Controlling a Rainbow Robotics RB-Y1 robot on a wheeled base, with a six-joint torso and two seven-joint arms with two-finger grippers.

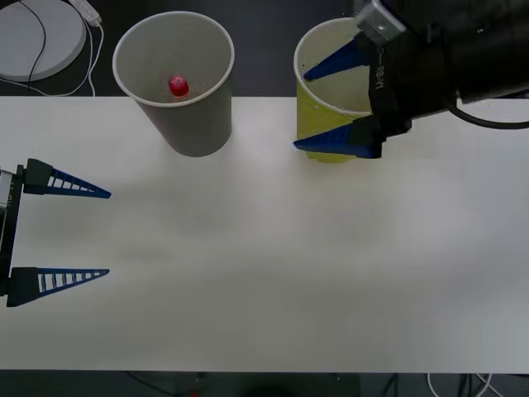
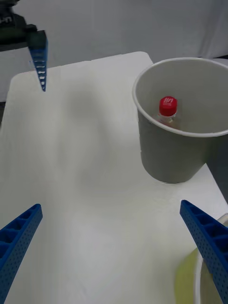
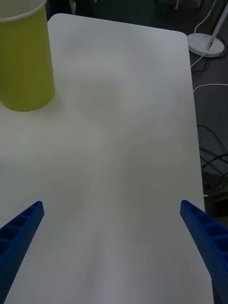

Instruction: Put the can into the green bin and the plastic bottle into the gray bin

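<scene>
— Now, where is the plastic bottle [image 1: 178, 86] to be found?

— It is seen upright inside the gray bin [image 1: 192, 124], red cap uppermost, near the bottom of the white interior. The gray bin stands at the far edge of the white desk [image 1: 273, 273], toward the robot's left.

— And the green bin [image 1: 326, 112]?

— It is placed beside the gray bin, on the robot's right, also at the far edge of the desk. The two are set apart, not touching. Its inside is largely covered by the right arm, so its contents cannot be told.

— How is the right claw [image 1: 335, 101] held?

— It is held over the green bin with its blue fingers spread wide, one above the rim's far side and one in front of the cup's near wall. Nothing is pinched between them.

— And the left claw [image 1: 103, 233]?

— It is kept low at the desk's left side, well apart from both bins, fingers likewise spread and nothing gripped.
</scene>
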